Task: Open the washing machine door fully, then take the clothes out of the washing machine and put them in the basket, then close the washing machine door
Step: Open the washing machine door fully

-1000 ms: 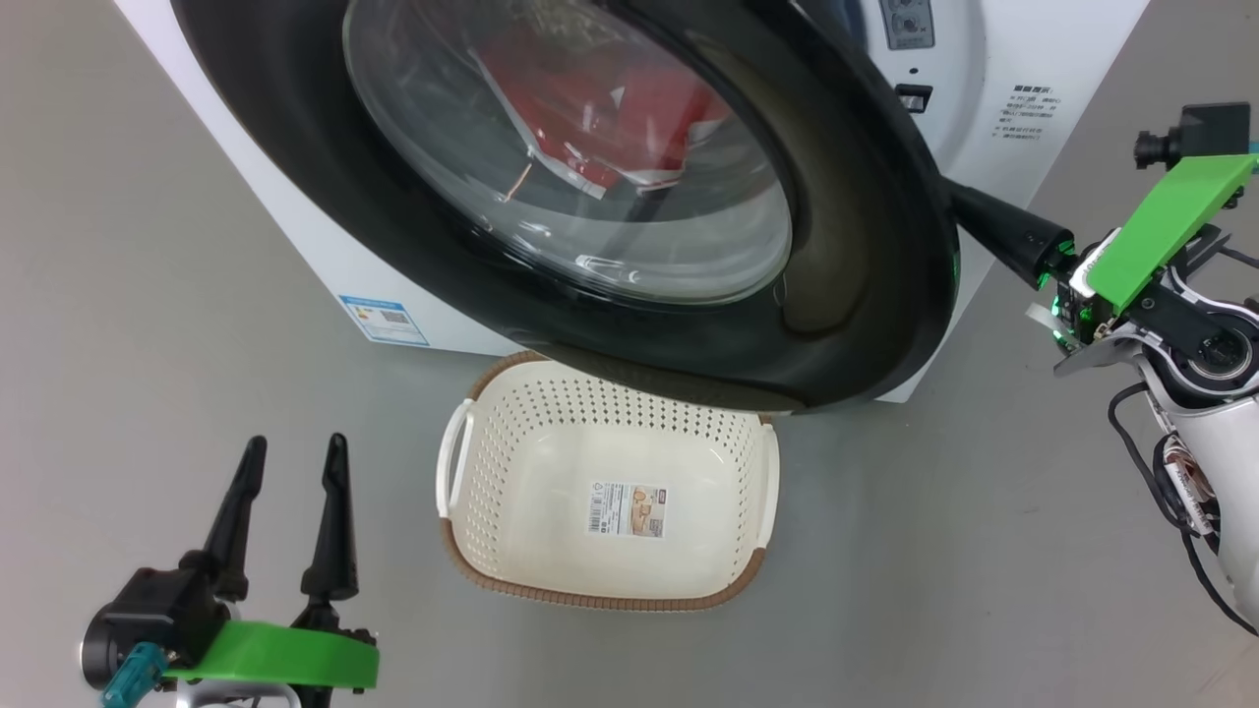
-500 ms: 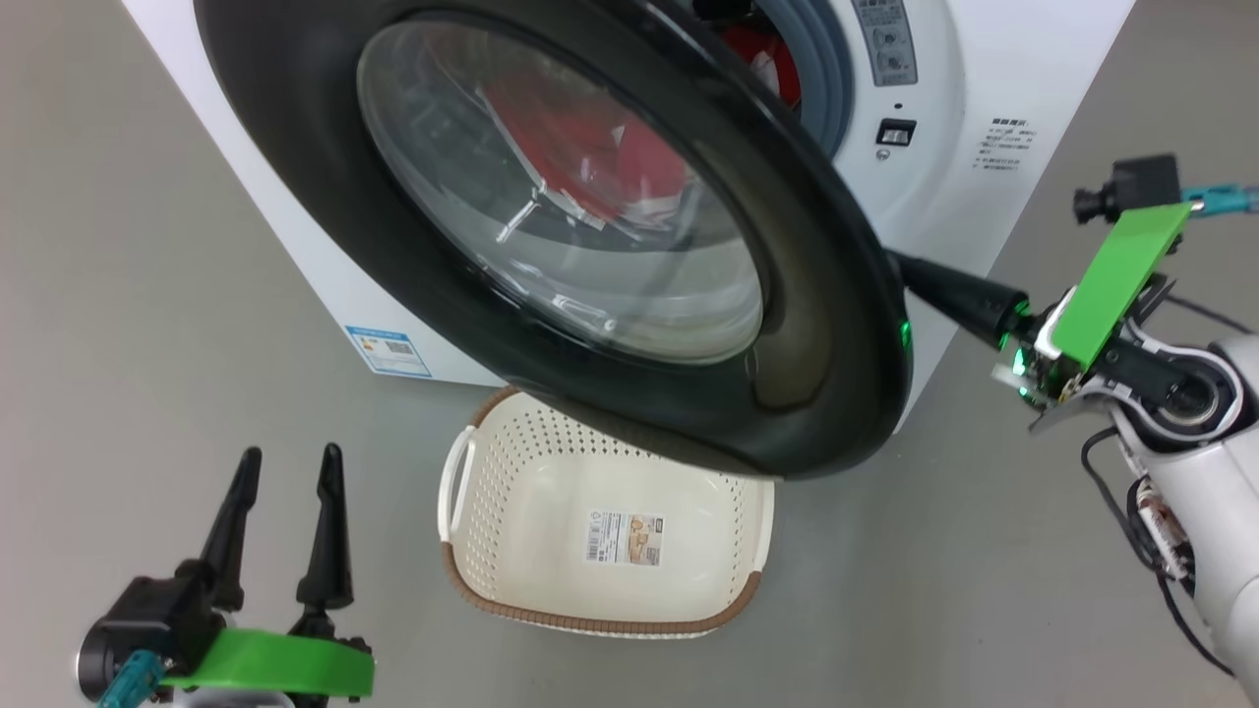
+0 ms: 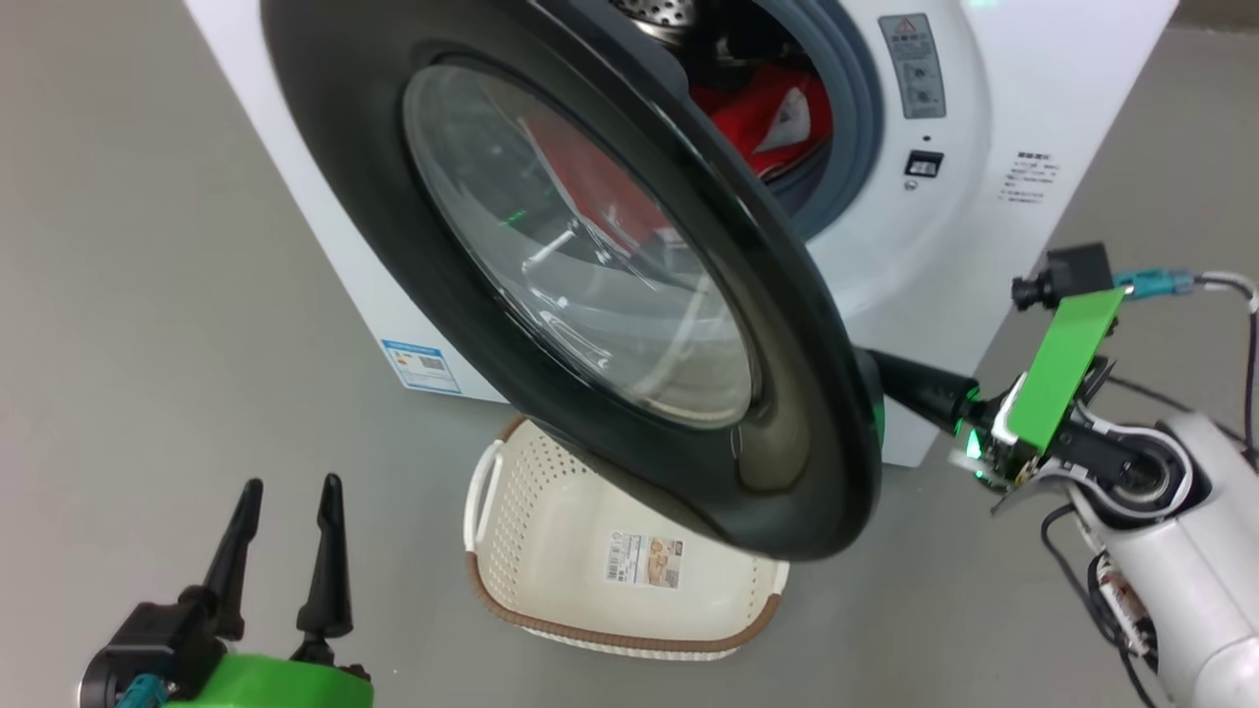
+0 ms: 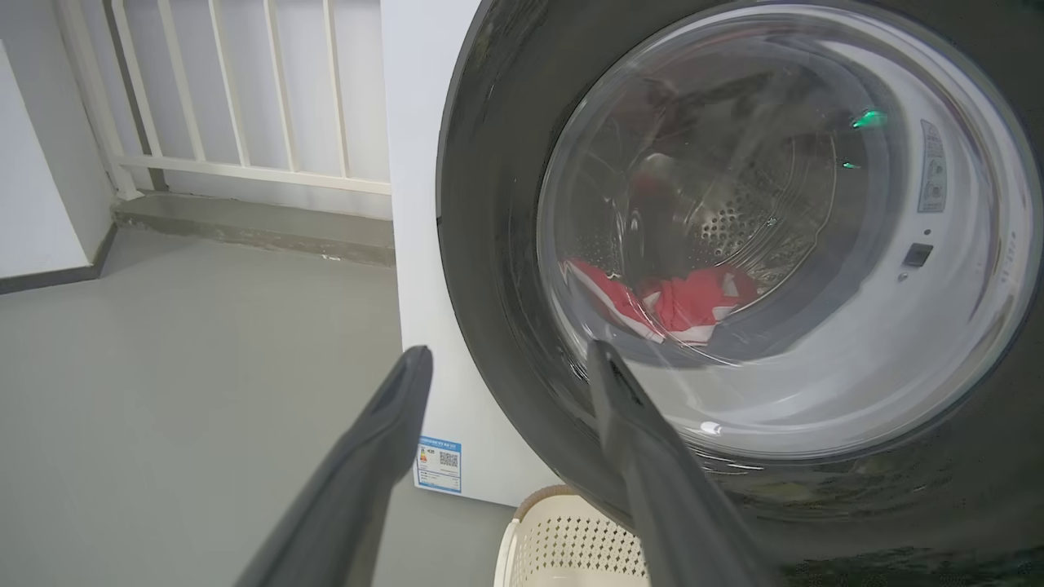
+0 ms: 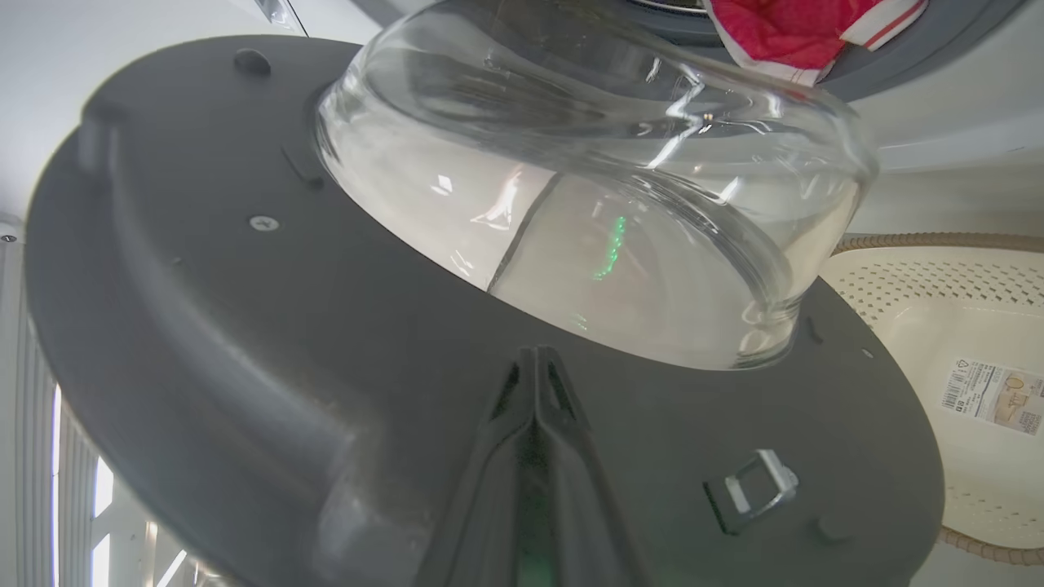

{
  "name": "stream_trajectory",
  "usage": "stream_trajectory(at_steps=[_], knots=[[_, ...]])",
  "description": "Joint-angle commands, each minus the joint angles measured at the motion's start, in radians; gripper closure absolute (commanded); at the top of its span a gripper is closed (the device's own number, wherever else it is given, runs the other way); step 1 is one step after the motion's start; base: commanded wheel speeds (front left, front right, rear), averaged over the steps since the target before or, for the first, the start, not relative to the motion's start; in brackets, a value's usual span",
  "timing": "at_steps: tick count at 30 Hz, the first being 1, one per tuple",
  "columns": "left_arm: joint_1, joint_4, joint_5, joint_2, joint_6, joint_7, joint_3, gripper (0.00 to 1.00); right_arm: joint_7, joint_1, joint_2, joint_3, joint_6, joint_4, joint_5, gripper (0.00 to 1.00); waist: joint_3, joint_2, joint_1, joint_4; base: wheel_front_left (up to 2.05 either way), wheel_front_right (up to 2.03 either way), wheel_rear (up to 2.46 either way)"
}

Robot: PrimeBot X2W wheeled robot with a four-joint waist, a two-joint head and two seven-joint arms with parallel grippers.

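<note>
The first step is in hand: the washing machine door (image 3: 590,285) stands partly open, swung out from the washing machine (image 3: 1043,88) on its left-hand hinge, with its free edge hanging over the basket (image 3: 610,637) on the floor (image 3: 148,295). The right pincer (image 5: 534,359) is closed on nothing, its two fingers pressed flat together. Their tips appear to rest against the dark inner face of the door, between the glass bowl (image 5: 587,187) and the latch hook (image 5: 754,489), so this looks like a push rather than a grip. The left pincer (image 3: 290,482) hangs low at the robot's left with its fingers wide apart, holding nothing and well clear of the door. The clothes (image 3: 757,113) lie inside the drum, spilling slightly onto the grey rubber ring (image 3: 856,118). Next, the door likely needs to be pushed further round its arc until the opening and the basket are both uncovered. The right arm would have to follow that curve, since closed tips on a smooth face could slip. Only then does reaching for the clothes make sense.
</note>
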Motion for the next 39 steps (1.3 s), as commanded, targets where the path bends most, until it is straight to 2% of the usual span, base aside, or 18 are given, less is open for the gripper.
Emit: stream_trajectory(at_steps=[1,19,39], knots=[[-0.005,-0.021,0.004,0.017,-0.003,-0.009,0.035,0.00,0.008,0.026,0.013,0.004,0.002,-0.046,0.008,1.00,-0.015,-0.0001,0.0000,0.017,0.00,0.00,0.00],[0.034,-0.006,0.003,0.031,-0.003,-0.009,0.031,0.00,0.047,0.189,0.074,-0.031,0.002,-0.203,0.023,1.00,-0.081,-0.0001,0.0000,0.105,0.00,0.00,0.00],[0.045,0.010,0.001,0.045,-0.003,-0.009,0.007,0.00,0.097,0.273,0.155,-0.033,0.002,-0.264,0.014,1.00,-0.115,-0.0001,0.0000,0.212,0.00,0.00,0.00]])
